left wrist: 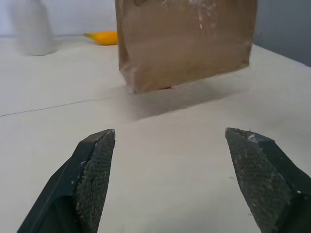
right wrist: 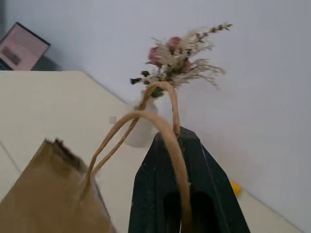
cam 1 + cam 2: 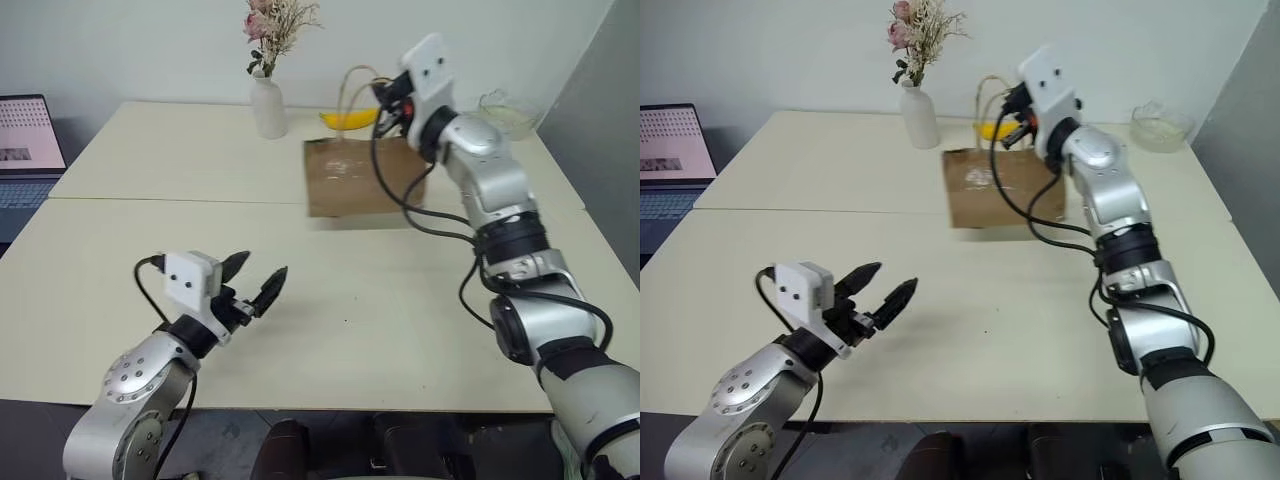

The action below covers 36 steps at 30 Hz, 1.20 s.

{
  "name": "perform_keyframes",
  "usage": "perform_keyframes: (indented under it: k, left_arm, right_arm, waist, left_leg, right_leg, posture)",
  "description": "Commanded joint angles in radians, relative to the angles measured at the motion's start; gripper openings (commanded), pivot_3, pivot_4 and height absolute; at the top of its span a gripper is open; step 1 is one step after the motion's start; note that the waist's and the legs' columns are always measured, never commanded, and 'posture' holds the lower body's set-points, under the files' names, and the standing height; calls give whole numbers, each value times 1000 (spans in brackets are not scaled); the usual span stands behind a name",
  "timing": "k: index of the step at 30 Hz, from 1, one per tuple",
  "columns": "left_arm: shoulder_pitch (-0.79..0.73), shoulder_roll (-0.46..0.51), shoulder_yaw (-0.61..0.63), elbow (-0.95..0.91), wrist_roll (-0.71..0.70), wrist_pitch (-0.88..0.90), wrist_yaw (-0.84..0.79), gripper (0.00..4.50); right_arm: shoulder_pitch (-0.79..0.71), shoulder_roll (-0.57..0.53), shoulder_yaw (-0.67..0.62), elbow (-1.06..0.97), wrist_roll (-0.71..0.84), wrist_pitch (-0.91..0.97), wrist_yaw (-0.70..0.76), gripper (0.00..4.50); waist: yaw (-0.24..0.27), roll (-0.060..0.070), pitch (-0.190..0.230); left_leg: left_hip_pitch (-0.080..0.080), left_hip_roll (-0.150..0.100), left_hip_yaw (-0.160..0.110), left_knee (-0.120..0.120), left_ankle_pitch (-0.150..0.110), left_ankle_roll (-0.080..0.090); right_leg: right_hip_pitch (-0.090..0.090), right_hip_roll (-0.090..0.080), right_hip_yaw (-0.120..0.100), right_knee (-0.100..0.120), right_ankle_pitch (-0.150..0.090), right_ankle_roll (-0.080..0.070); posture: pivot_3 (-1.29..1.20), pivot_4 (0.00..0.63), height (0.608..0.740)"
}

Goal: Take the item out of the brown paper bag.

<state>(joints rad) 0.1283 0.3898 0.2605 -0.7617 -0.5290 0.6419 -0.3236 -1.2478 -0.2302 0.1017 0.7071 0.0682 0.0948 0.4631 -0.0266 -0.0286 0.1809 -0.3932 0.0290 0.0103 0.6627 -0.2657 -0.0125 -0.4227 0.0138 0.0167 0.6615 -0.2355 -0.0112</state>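
Brown creased paper bag (image 3: 362, 178) is lifted by its tan loop handles (image 2: 160, 121), pinched in the right gripper (image 2: 182, 145). A yellow banana is seen behind it. Below, the left gripper (image 1: 170, 182) is held spread; gentle tipping is advised.

I can't read any text, label, brand, number or sign from here. The laptop screen (image 3: 28, 130) at the counter's far left edge shows a pinkish page with a darker strip on it, but whatever is written there is too small for me to make out. The brown paper bag (image 3: 352, 180) has pale scuffs on its front face, and I can't resolve them into letters or a logo. The white camera housings on both wrists look blank to me.
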Motion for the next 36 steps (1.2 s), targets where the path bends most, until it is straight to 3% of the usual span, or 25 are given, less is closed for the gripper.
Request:
perform_keyframes:
  k: [1, 10, 21, 36]
  left_arm:
    - [18, 0, 42, -59, 0, -32, 27, 3794]
    - [63, -2, 61, -83, 12, -63, 63, 3794]
    - [44, 1, 8, -86, 24, -70, 80, 3794]
    - [26, 3, -17, -86, 34, -67, 71, 3794]
  right_arm:
    - [-94, 44, -16, 123, -17, -91, -11, 19]
    - [-132, 168, -6, 359, -56, -221, -38, 19]
    - [-140, 140, 14, 447, -156, -316, -23, 19]
    - [-179, 128, -14, 477, -145, -353, 89, 19]
  waist:
    - [0, 0, 0]
    - [-2, 0, 0]
    - [-3, 0, 0]
    - [-4, 0, 0]
  left_leg:
    - [0, 0, 0, 0, 0, 0]
    - [0, 0, 0, 0, 0, 0]
    - [0, 0, -1, 0, 0, 0]
    - [0, 0, -1, 0, 0, 0]
  right_leg:
    - [0, 0, 0, 0, 1, -2]
    - [0, 0, -1, 0, 1, -3]
    - [0, 0, -1, 0, 1, -3]
    - [0, 0, -1, 0, 1, -3]
  posture:
    - [0, 150, 740]
    - [0, 150, 740]
    - [0, 150, 740]
    - [0, 150, 740]
